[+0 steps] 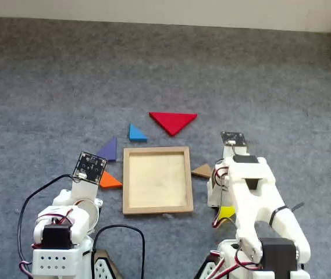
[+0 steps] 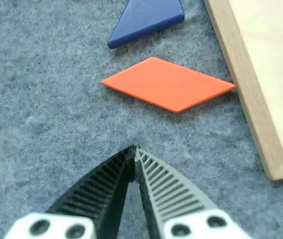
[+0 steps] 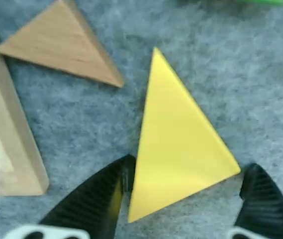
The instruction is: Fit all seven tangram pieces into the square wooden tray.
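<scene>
Grey surface [image 1: 60, 75] holds the unfilled tray [image 1: 156, 150]; my right jaws gape around the yellow triangle [image 3: 178, 144] off its near-right corner, so I judge closing and lifting comes next, my left jaws clenched empty.

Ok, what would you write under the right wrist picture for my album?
The right gripper, open around the yellow triangle, beside a wooden triangle and the tray.

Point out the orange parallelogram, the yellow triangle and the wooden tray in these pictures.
orange parallelogram [image 2: 168, 83]: left wrist view, middle of its top face.
yellow triangle [image 3: 176, 134]: right wrist view, middle of its top face.
wooden tray [image 1: 156, 150]: high view, its far rim.
</scene>
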